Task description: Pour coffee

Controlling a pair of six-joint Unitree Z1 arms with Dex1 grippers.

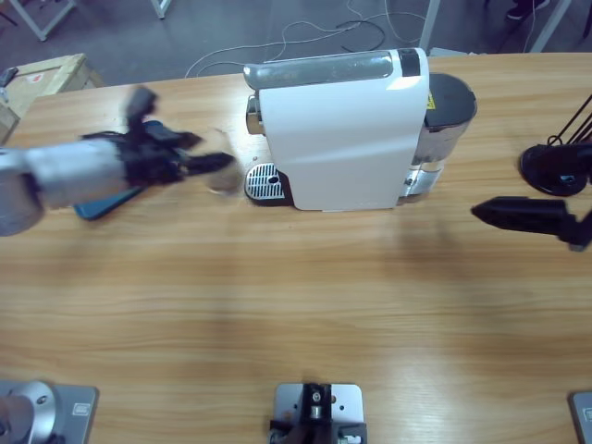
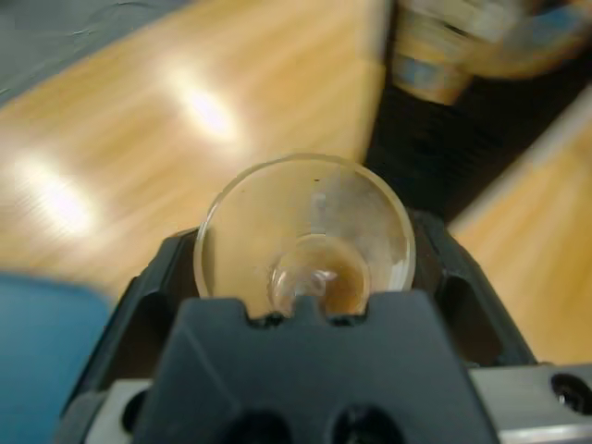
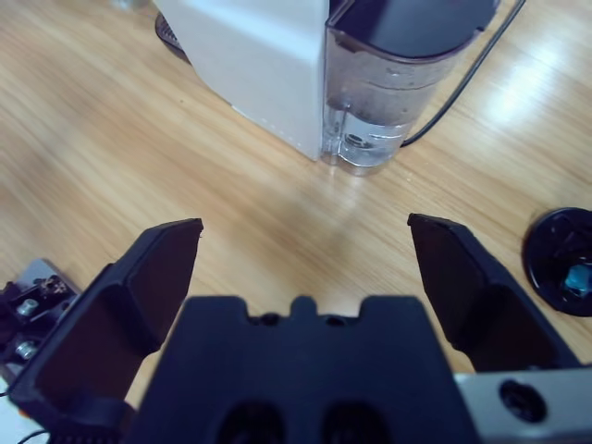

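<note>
Coffee machine [image 1: 338, 129]: on surface [image 1: 277, 305], rear centre
Drip tray [image 1: 263, 182]: at machine's left end
Glass [image 1: 222, 166]: just left of drip tray, in left gripper [image 1: 215, 164]
Right gripper [image 1: 486, 213]: right of machine, apart

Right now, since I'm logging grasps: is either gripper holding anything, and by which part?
The left gripper holds a clear glass cup by its sides, jaws either side. The right gripper is open and empty.

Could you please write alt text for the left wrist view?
The left pincer grips a clear glass cup, seen from above its open mouth. Behind lie the wooden table and a blurred coffee machine.
</note>
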